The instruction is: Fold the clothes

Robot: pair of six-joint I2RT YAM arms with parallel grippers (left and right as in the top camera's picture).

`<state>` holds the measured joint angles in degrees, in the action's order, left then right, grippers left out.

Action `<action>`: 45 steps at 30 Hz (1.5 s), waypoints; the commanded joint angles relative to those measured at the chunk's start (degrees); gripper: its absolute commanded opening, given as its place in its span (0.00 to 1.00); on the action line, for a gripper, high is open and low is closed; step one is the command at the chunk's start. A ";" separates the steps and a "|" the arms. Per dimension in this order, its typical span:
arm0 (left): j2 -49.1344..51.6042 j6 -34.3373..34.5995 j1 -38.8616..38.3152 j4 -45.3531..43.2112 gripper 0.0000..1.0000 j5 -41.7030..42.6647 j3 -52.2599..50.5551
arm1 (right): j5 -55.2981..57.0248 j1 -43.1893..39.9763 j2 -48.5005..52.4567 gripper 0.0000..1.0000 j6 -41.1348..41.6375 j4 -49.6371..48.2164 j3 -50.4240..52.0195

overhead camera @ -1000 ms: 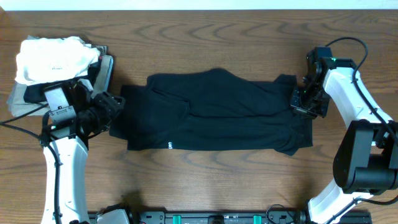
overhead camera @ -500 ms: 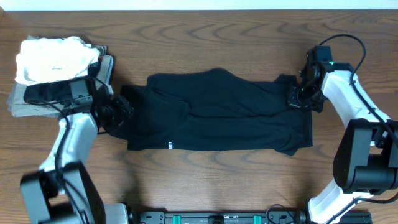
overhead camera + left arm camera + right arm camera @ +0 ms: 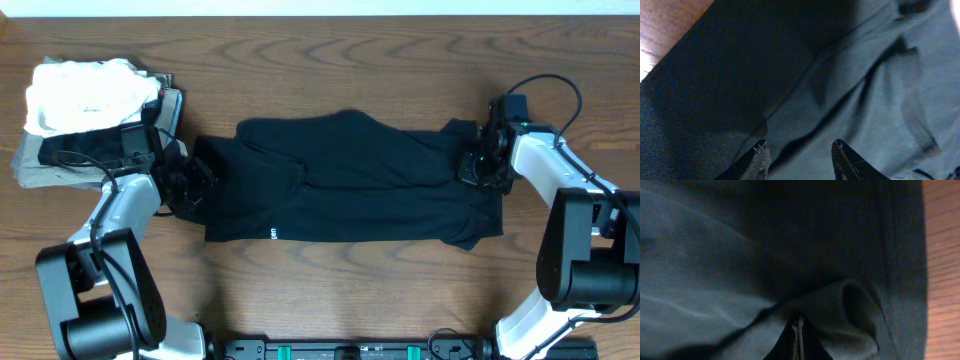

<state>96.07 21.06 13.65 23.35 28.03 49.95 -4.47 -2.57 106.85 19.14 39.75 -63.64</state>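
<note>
The wooden table [image 3: 330, 50] fills the overhead view, and the black T-shirt [image 3: 350, 180] lies flat across its middle as a wide band, rumpled along its upper edge, with a tiny white mark near its lower left edge. The 2 arms reach in from the lower corners, the left arm [image 3: 115, 215] bending toward the shirt's left end and the right arm [image 3: 560, 175] toward its right end. In the upper left of the frame sits a white folded garment [image 3: 85, 95] on top of grey folded garments [image 3: 30, 165], just beside the left arm and apart from the shirt. The left gripper [image 3: 195, 180] is low over the shirt's left edge; the left wrist view shows its fingers [image 3: 761, 152] partly apart with dark cloth lying between them and not clamped. The right gripper [image 3: 475, 165] is on the shirt's right end, its fingers [image 3: 790, 342] pressed fully together on a small pucker of the fabric.
</note>
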 commanded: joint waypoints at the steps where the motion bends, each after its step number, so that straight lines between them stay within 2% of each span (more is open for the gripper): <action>1: 2.49 -0.85 -0.13 -0.35 0.43 -1.97 0.20 | -0.07 -0.83 -0.33 0.01 2.51 -1.49 1.81; 5: 4.90 0.68 -0.13 0.00 0.43 -1.92 0.20 | -0.02 -1.55 -0.33 0.01 3.89 -1.75 2.58; 12: 5.68 8.00 0.02 3.34 0.44 -1.95 0.20 | 0.57 -3.93 -0.33 0.01 6.95 0.39 2.62; 25: 3.26 7.76 0.79 17.57 0.43 -1.99 0.20 | 3.02 -8.72 -0.35 0.01 8.22 4.98 2.62; 33: -6.40 6.01 0.79 26.86 0.43 -5.42 0.20 | 7.74 -8.92 -0.37 0.01 8.35 7.76 2.56; 37: -13.55 6.03 0.79 30.03 0.43 -6.71 0.20 | 8.74 -9.40 -0.50 0.01 11.15 9.18 2.36; 45: -23.93 6.25 0.74 31.19 0.43 -7.76 0.20 | 11.78 -9.46 -3.98 0.01 12.96 12.48 -1.20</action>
<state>74.41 28.05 14.15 55.09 22.11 50.33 4.05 -11.40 105.91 30.46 52.21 -62.65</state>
